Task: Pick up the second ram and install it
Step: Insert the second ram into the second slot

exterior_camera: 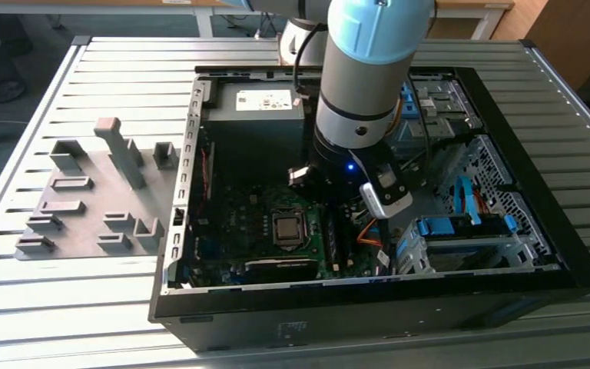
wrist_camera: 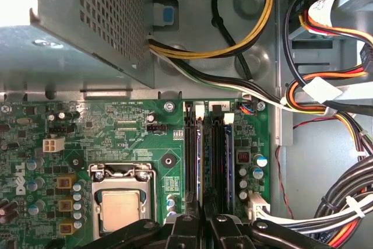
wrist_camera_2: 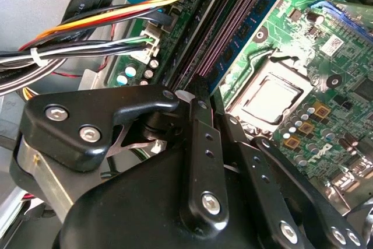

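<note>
- Going from the exterior view's left, we see a grey holder tray (exterior_camera: 95,207) lying on the slatted table (exterior_camera: 28,307), well apart from the arm.
- Beside it stands the open computer case (exterior_camera: 377,307), with the power supply (exterior_camera: 257,104) at its far wall and the green motherboard (exterior_camera: 264,231) on its floor.
- We see the arm (exterior_camera: 362,84) reaching down into the case, its gripper (wrist_camera: 201,221) low over the memory slots (wrist_camera: 205,155), just beside the processor socket (wrist_camera: 119,202).
- The fingers (wrist_camera: 189,225) stand close together in both wrist views, pinching the top edge of the second ram (wrist_camera: 200,161), a thin blue board upright in the row of slots; another blue stick (wrist_camera: 229,155) sits in a slot beside it.
- Cable bundles (wrist_camera: 326,100) in yellow, orange, black and white crowd the space next to the slots, near the gripper.
- At the exterior view's right, light-blue drive brackets (exterior_camera: 449,227) sit in the bay.
- Apart from the DELL logo, white print on the motherboard is mostly too small for us to read.
</note>
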### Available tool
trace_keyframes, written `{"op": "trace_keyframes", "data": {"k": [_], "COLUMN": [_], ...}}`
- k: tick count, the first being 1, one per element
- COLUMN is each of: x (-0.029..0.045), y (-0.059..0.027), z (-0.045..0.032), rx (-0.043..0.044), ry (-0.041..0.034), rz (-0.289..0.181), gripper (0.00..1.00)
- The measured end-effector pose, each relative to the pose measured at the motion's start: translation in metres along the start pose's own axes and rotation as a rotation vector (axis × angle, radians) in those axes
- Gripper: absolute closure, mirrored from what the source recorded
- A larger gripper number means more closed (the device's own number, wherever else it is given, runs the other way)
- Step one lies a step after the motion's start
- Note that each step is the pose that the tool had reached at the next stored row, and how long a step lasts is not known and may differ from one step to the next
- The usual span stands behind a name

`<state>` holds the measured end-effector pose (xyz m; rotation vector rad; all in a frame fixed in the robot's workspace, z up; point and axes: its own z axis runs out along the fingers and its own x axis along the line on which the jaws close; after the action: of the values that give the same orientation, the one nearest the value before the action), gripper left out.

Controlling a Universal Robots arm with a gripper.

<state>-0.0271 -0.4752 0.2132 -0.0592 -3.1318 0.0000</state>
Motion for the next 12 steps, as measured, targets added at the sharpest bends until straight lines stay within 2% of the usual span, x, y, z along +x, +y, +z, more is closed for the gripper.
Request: {"op": "trace_keyframes", "data": {"k": [12], "x": [0.0000], "y": [-0.0001], "z": [0.0037], "rx": [-0.0004], "ry": [0.0003], "rz": [0.002], "gripper": [0.85]}}
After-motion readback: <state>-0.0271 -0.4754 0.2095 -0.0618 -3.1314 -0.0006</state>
